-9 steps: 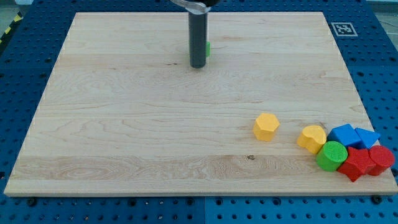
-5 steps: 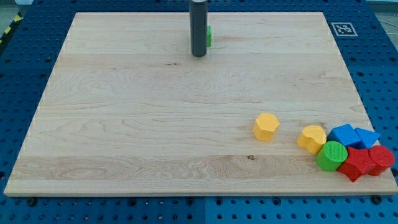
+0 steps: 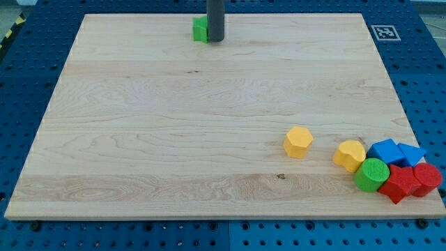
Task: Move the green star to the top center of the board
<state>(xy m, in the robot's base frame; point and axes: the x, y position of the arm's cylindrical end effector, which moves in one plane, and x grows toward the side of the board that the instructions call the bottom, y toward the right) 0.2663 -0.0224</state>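
The green star [image 3: 200, 29] lies near the top edge of the wooden board [image 3: 139, 139], about at its centre. Only its left part shows; the rod hides the rest. My tip [image 3: 216, 39] rests on the board right against the star's right side, a little below it in the view.
At the view's bottom right lie a yellow hexagonal block [image 3: 298, 141], a yellow block [image 3: 349, 155], a green cylinder [image 3: 371, 173], two blue blocks [image 3: 385, 151] [image 3: 411, 154] and two red blocks [image 3: 398, 185] [image 3: 426, 178]. A marker tag [image 3: 385, 32] sits at the top right corner.
My tip has moved up the view toward the top edge. The green star, earlier peeking out on the rod's right, has moved up and now shows on its left.
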